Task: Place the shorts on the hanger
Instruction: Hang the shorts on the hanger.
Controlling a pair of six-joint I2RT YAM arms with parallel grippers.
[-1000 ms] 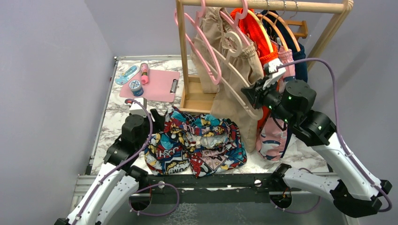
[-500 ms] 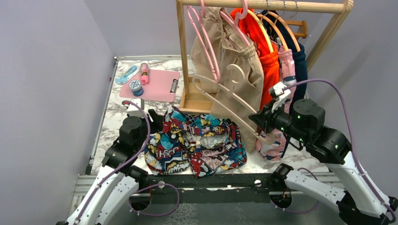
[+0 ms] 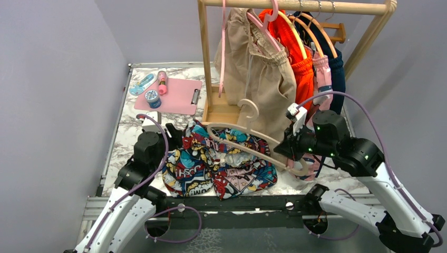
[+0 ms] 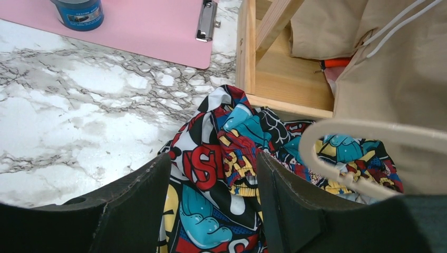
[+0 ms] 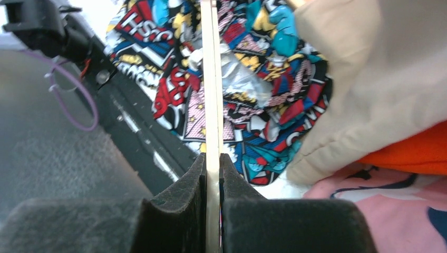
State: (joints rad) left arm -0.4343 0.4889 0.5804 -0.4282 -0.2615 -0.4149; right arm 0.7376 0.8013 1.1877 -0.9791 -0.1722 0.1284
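The biggest writing here is on the shorts (image 3: 221, 163): fat comic-book block letters scattered over the red, blue, yellow and teal print, lying at odd angles, and I can't make a whole word of any of them. The small blue tin (image 3: 152, 98) on the pink clipboard (image 3: 171, 95) carries a label, too small to read.

The shorts lie bunched near the front middle of the bench (image 3: 132, 126), a white marble-look top with grey veins. The cream hanger (image 3: 248, 142) is held roughly level over their right half, its hook pointing to the far side; I can't tell whether it touches the cloth. The right pincer (image 5: 212, 158) is clamped tight on the hanger's thin rim at its right end. The left pincer (image 4: 211, 174) hovers above the left edge of the shorts, jaws apart, the print showing between them.

Behind stands a wooden rack (image 3: 295, 6) hung with beige shorts (image 3: 269, 79), an orange garment (image 3: 300, 68) and a pink hanger (image 3: 223, 47). Plain lavender-grey walls (image 3: 52, 79) close in left and right.
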